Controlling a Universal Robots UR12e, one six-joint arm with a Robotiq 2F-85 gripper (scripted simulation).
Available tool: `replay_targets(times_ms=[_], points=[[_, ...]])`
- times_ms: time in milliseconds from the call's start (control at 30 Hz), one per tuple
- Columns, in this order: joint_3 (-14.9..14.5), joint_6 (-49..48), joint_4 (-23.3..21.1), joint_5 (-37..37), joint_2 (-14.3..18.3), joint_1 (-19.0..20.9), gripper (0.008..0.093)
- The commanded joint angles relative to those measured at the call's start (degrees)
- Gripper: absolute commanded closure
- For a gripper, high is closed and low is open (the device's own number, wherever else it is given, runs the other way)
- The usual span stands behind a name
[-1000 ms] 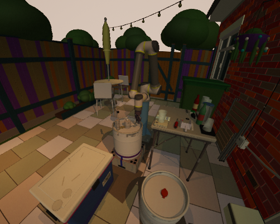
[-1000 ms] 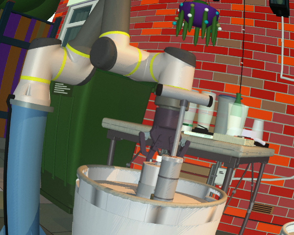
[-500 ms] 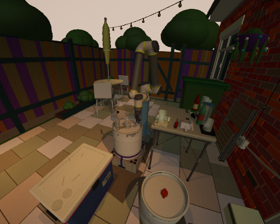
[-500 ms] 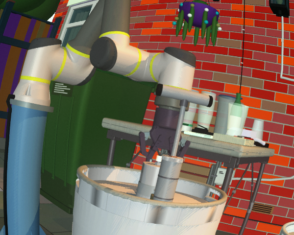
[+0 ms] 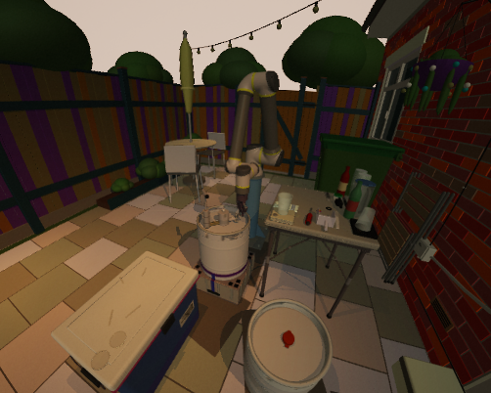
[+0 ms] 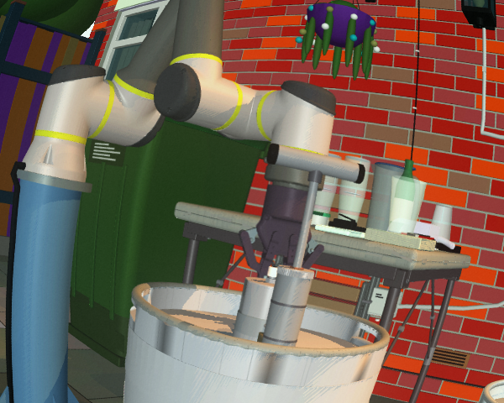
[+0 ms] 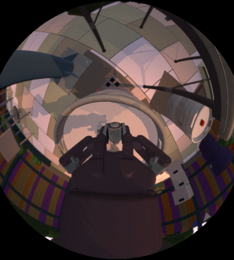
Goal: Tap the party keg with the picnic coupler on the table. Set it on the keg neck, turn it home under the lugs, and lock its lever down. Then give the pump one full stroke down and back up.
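My gripper (image 7: 114, 132) points down over the top of the party keg (image 5: 223, 242). The coupler's lever knob (image 7: 114, 131), a small ribbed grey knob, is held between my fingers. The picnic coupler (image 6: 272, 306) stands upright on the keg neck, inside the keg's rim. Its pump rod rises to a grey T-handle (image 6: 315, 163) level with my wrist. My gripper (image 6: 278, 256) sits just behind the coupler in the second side camera. The lugs and neck are hidden by the coupler body.
A cream-lidded blue cooler (image 5: 130, 317) sits on the patio in front of the keg. A second keg (image 5: 289, 349) with a red cap stands nearby. A folding table (image 5: 325, 222) with bottles and cups is right of the keg. A green bin (image 5: 357, 161) stands behind.
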Motion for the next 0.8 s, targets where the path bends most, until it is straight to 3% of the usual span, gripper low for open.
replay_targets(times_ms=[0, 267, 767], points=[[0.0, 0.0, 0.0, 0.0, 0.0, 0.0, 0.0774], [0.0, 0.0, 0.0, 0.0, 0.0, 0.0, 0.0934], [0.0, 0.0, 0.0, 0.0, 0.0, 0.0, 0.0934]])
